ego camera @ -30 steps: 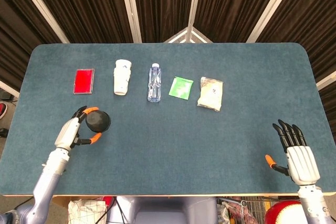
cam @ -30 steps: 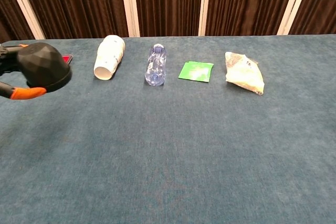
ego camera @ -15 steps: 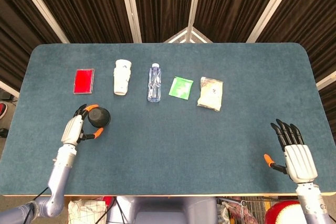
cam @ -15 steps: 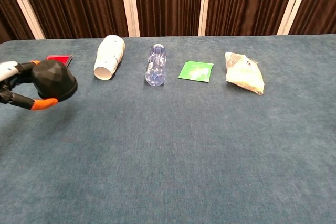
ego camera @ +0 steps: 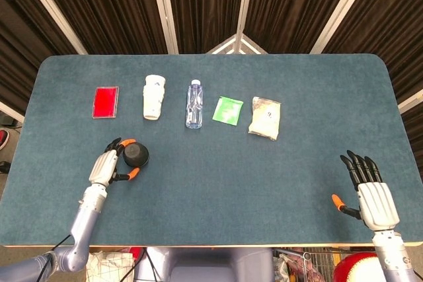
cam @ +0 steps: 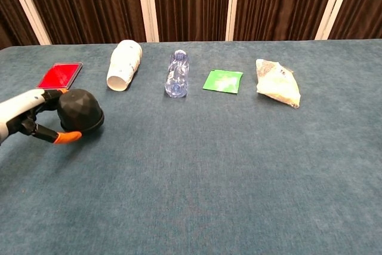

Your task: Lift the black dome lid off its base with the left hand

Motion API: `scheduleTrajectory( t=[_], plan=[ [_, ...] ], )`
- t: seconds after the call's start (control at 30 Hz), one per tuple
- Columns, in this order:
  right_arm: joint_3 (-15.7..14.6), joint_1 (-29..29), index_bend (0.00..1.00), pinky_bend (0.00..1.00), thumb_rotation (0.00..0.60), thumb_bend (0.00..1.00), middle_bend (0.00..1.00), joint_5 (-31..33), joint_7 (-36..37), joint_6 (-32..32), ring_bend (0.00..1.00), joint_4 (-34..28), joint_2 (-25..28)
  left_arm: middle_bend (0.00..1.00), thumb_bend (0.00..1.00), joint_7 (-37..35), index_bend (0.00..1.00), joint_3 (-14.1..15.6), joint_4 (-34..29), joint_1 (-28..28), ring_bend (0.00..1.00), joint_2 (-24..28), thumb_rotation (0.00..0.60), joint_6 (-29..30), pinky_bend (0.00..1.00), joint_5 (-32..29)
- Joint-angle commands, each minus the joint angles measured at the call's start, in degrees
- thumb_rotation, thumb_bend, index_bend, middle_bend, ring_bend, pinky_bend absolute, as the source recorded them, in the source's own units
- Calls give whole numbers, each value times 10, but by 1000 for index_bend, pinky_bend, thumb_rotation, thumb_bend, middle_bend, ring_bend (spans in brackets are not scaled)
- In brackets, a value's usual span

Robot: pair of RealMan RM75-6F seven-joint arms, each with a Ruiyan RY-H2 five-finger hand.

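Toward the near left part of the blue table (ego camera: 218, 183), the left hand (ego camera: 106, 168) holds the black dome lid (ego camera: 137, 156), its orange-tipped thumb and fingers curled around the lid's left side. In the chest view the same hand (cam: 27, 121) comes in from the left edge with the lid (cam: 80, 111) cupped against its fingers; the lid sits low, and whether it touches the cloth or hangs just above it cannot be told. No separate base can be made out under it in either view.

Across the far side of the table runs a row of other things (none of them touched by either hand). At the left lies a flat red card (ego camera: 106, 102), next to it a white paper cup (ego camera: 153, 96) on its side, then a clear plastic bottle (ego camera: 193, 104), also on its side, a small green packet (ego camera: 228, 110), and a pale crinkled bag (ego camera: 265, 118) at the right end of the row. The lid is nearer the robot than the card and the cup, well apart from both.

At the near right corner the right hand (ego camera: 370, 189) hovers palm down with its dark fingers straight and spread, holding nothing. Only the head view shows it.
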Motion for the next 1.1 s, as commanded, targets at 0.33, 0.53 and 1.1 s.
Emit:
scheduleTrajectory(
  t=[0.33, 0.53, 1.1],
  plan=[
    [1, -2, 68, 11, 600, 289, 24, -2, 8, 7, 68, -2, 4, 211, 521, 42, 201, 6, -6, -1, 0, -9, 600, 13, 0, -2],
    [-1, 0, 68, 11, 600, 289, 24, -2, 6, 2, 68, -1, 4, 140, 519, 62, 172, 10, -12, 1, 0, -1, 600, 7, 0, -11],
    [0, -1, 68, 11, 600, 289, 24, -2, 9, 4, 68, 0, 1, 0, 350, 65, 51, 14, -46, 1, 0, 25, 600, -8, 0, -10]
  ],
)
